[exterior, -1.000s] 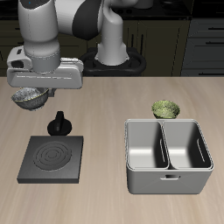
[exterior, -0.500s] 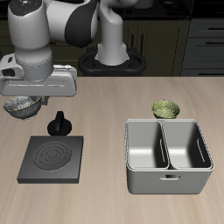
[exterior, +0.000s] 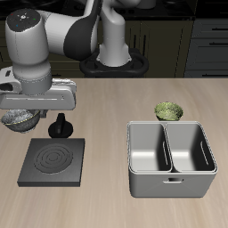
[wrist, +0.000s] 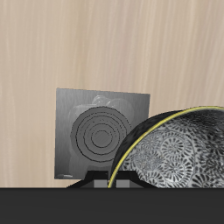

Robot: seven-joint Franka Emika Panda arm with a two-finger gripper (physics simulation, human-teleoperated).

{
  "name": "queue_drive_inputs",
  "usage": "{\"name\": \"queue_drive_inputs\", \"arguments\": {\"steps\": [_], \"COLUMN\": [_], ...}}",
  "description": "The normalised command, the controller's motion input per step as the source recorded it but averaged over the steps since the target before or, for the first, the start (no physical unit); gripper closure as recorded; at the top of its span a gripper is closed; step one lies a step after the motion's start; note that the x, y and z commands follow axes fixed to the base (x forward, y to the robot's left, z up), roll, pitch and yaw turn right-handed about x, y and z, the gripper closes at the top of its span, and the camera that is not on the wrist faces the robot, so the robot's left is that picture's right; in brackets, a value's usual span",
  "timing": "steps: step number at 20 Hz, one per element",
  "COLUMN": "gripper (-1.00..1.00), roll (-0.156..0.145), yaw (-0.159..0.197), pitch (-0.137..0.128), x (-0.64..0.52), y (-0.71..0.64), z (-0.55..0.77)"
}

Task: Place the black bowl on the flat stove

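My gripper [exterior: 21, 112] is shut on the rim of the black bowl [exterior: 20, 119] and holds it in the air above the table, just behind the flat stove [exterior: 53, 160] and off its outer back corner. The stove is a flat black square slab with dark concentric rings, lying near the table's front edge. In the wrist view the bowl's grey-white patterned inside [wrist: 179, 150] fills the near field. The stove [wrist: 101, 131] lies below it, partly covered by the bowl's rim. The fingertips show at the bottom of the view, on the bowl's rim.
A small black knobbed pot [exterior: 60, 126] stands just behind the stove, close beside the held bowl. A green patterned bowl [exterior: 168, 110] sits farther across the table, behind a grey two-compartment metal bin [exterior: 169, 158].
The gripper has carried the black bowl sideways, away from the knobbed pot toward the table's side edge, and slightly lower and nearer the front. Nothing else moved.
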Motion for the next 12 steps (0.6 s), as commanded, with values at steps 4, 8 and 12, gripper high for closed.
{"name": "queue_drive_inputs", "arguments": {"steps": [4,8,12], "gripper": [1.0,1.0,1.0], "roll": [0.009,-0.024,0.015], "yaw": [0.014,-0.008,0.019], "pitch": [0.029,0.052,0.049], "x": [0.15,0.13,0.06], "y": [0.05,0.06,0.14], "z": [-0.33,-0.5,-0.38]}}
